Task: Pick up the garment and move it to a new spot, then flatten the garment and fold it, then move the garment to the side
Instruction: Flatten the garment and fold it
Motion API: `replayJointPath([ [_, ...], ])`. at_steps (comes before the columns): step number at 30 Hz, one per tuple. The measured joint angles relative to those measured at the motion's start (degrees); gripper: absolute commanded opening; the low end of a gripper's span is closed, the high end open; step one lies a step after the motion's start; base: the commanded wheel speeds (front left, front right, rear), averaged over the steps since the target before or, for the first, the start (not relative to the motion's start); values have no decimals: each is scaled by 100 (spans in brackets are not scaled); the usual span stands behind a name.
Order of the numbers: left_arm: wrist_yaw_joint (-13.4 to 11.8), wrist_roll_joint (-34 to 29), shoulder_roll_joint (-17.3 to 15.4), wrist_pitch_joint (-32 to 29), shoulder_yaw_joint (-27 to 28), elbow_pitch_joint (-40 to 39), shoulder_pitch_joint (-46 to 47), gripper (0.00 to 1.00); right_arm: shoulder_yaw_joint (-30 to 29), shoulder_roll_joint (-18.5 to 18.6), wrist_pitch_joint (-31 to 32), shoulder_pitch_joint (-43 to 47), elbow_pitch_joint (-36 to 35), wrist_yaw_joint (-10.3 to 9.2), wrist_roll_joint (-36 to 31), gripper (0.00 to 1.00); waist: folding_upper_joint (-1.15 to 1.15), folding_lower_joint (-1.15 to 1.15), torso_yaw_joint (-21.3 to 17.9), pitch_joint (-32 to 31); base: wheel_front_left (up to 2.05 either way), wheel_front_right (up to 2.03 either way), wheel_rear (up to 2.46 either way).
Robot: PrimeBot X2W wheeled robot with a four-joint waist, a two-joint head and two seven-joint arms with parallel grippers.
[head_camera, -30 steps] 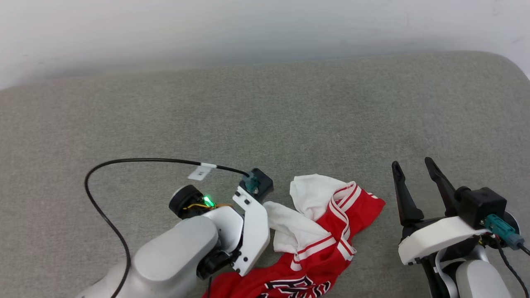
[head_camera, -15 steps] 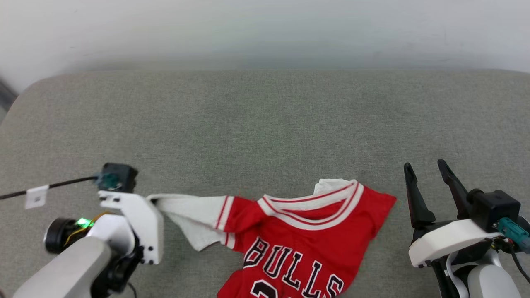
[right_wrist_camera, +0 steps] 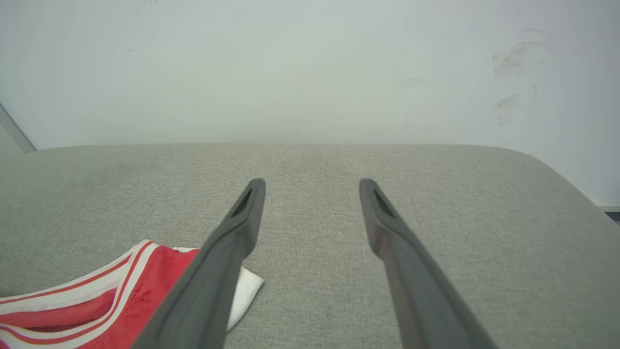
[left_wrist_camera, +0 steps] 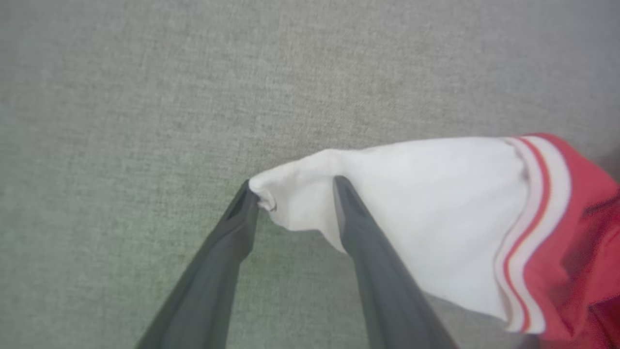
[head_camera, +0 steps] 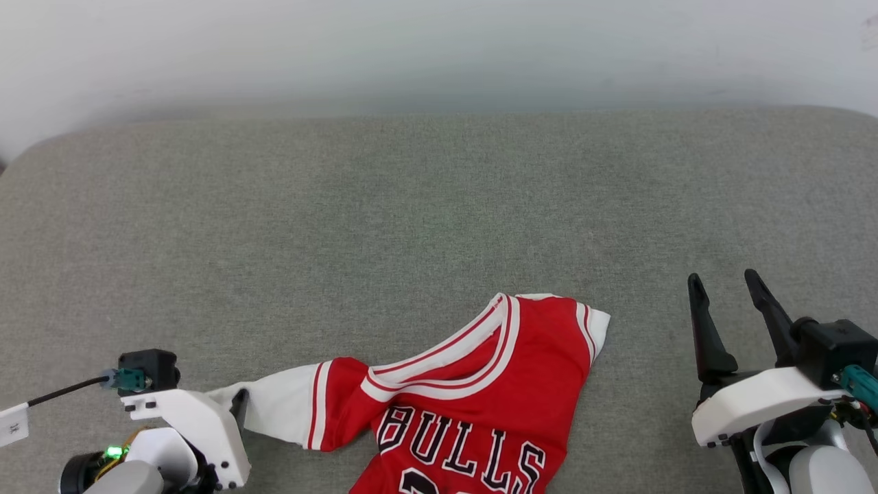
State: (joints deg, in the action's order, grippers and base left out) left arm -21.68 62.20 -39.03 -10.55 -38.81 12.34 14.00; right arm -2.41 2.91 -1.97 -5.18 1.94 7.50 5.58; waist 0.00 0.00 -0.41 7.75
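Grey fabric cushion (head_camera: 439,206) with rounded corners; plain white wall (head_camera: 439,48) behind.

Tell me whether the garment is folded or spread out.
Mostly spread, unfolded: the garment lies front up, lettering showing, one white sleeve stretched left.

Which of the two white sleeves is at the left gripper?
The outstretched sleeve: its tip lies between the left gripper's parted fingers. The other sleeve, barely showing, lies nearer the right gripper.
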Motion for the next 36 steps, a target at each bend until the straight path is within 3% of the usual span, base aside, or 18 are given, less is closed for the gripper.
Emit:
replayJointPath([
  [12,-41,-1032,392,2087,154,-356,298,100,-122,-1,146,263,-38,0,10,100,0,0,5,-401,0,0,0],
  [21,-151,-1807,859,2544,294,-802,104,100,-274,0,532,429,71,0,155,100,0,0,58,-681,0,0,0],
  [27,-141,-2175,1070,2554,508,-1106,-293,100,-552,91,1474,454,370,0,450,100,0,0,241,-785,0,0,0],
  [36,104,-2548,1333,2562,542,-1168,-274,100,-255,513,3249,166,731,0,975,100,0,-1,803,-598,0,0,0],
])
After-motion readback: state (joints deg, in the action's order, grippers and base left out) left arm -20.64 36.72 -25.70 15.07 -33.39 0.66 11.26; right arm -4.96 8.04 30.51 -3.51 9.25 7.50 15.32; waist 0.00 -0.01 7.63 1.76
